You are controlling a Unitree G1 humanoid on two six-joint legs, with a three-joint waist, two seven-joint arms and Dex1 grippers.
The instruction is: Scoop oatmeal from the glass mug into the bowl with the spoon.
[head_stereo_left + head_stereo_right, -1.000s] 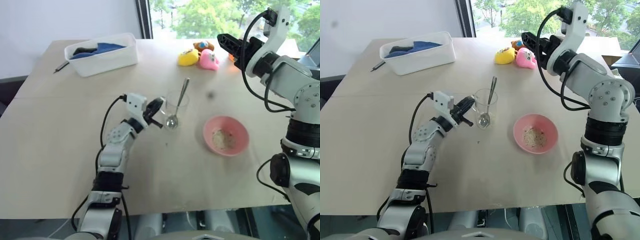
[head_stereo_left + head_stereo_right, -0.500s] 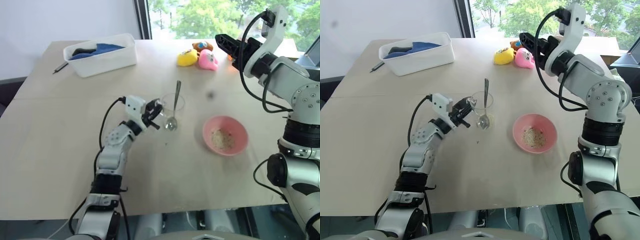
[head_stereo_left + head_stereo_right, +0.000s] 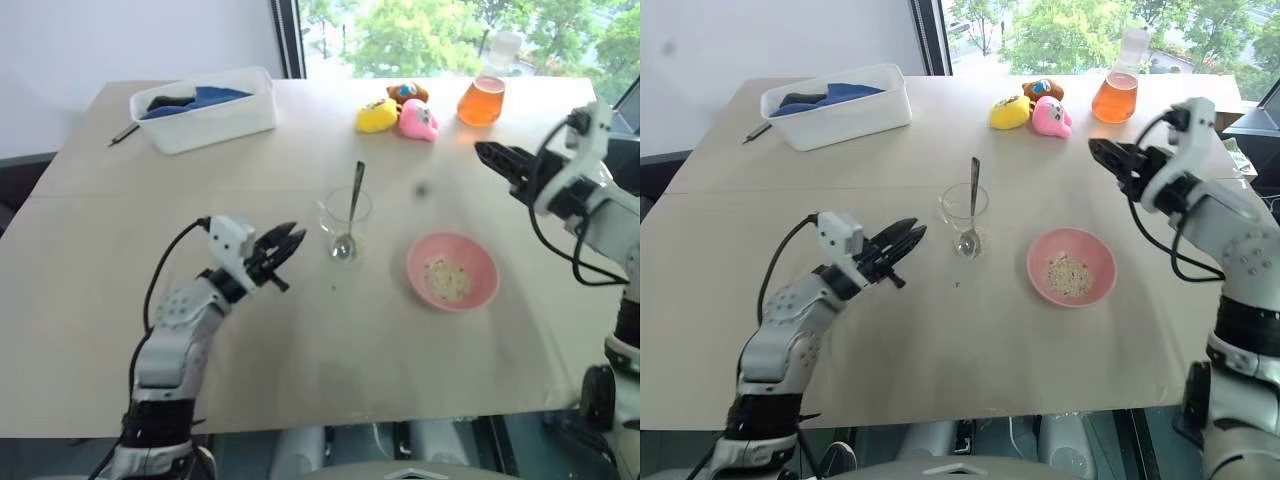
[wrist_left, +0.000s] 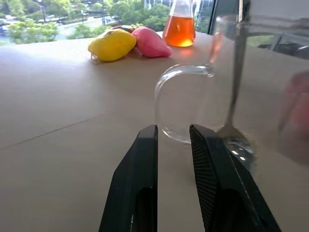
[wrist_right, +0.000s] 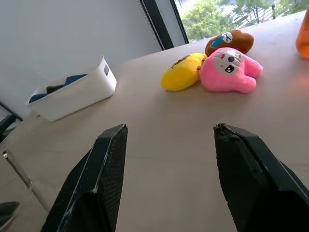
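Observation:
The glass mug (image 3: 345, 214) stands upright mid-table with the spoon (image 3: 352, 203) leaning inside it, handle up. To its right sits the pink bowl (image 3: 487, 262) with a small heap of oatmeal (image 3: 446, 279) in it. My left gripper (image 3: 288, 250) hovers a short way left of the mug, slightly open and empty. In the left wrist view its fingertips (image 4: 149, 129) stop just short of the mug's handle (image 4: 158, 99). My right gripper (image 3: 488, 153) is raised at the right, beyond the bowl, partly open (image 5: 170, 126) and holding nothing.
A white bin (image 3: 203, 108) with blue cloth stands at the back left, a dark pen (image 3: 123, 133) beside it. Plush toys (image 3: 398, 112) and a flask of orange liquid (image 3: 482, 95) sit along the back edge by the window.
My left gripper opened off the mug's handle and drew back to the left. My right arm came down and swung right, uncovering the flask. The mug stayed upright.

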